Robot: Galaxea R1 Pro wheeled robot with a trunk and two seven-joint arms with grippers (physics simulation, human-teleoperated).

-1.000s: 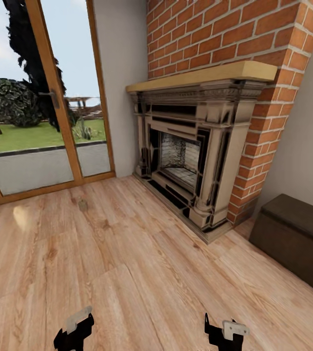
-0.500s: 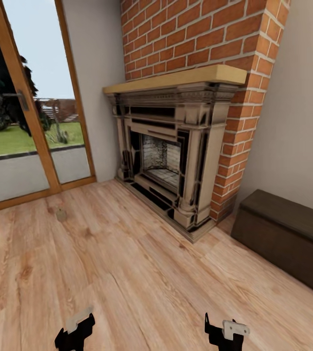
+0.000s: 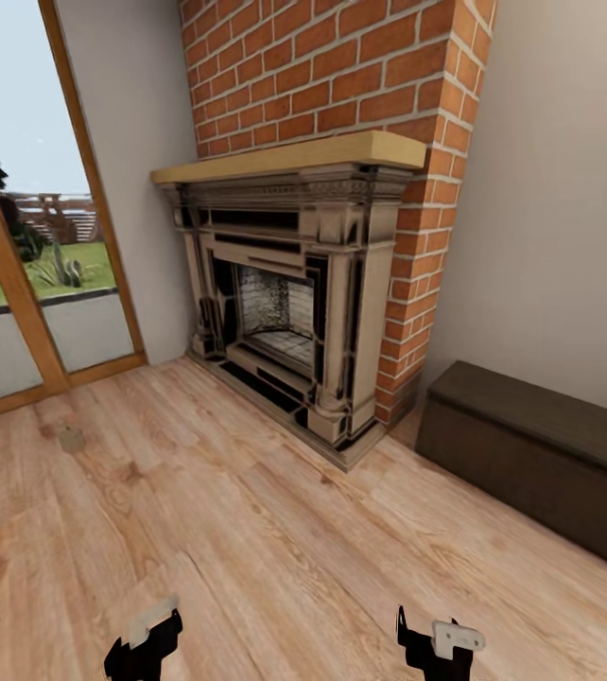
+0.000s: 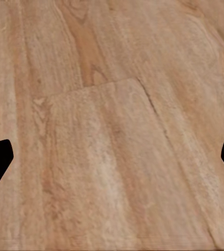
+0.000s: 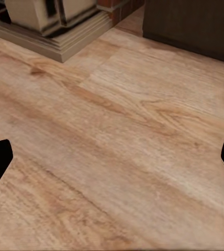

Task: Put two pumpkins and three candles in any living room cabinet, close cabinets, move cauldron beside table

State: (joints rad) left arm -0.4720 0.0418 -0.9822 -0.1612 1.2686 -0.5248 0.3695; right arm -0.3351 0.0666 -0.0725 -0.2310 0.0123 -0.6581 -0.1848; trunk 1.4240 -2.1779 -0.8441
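Note:
A small beige candle stands on the wood floor at the left, near the glass door. The long dark-brown cabinet sits against the right wall beside the fireplace, its fronts shut; one corner of the cabinet appears in the right wrist view. My left gripper and right gripper hang low at the near edge, both far from the candle and the cabinet. Each is open and empty over bare floor, the left gripper and right gripper with fingertips wide apart. The pumpkins, cauldron and table are out of view.
A carved stone fireplace with a wooden mantel stands under a brick chimney, its plinth jutting onto the floor. A wood-framed glass door is at the left. Wood floor stretches between me and these.
The whole picture has shifted left, so the camera has turned right. More of the cabinet and right wall shows, less of the glass door. The grippers keep their pose.

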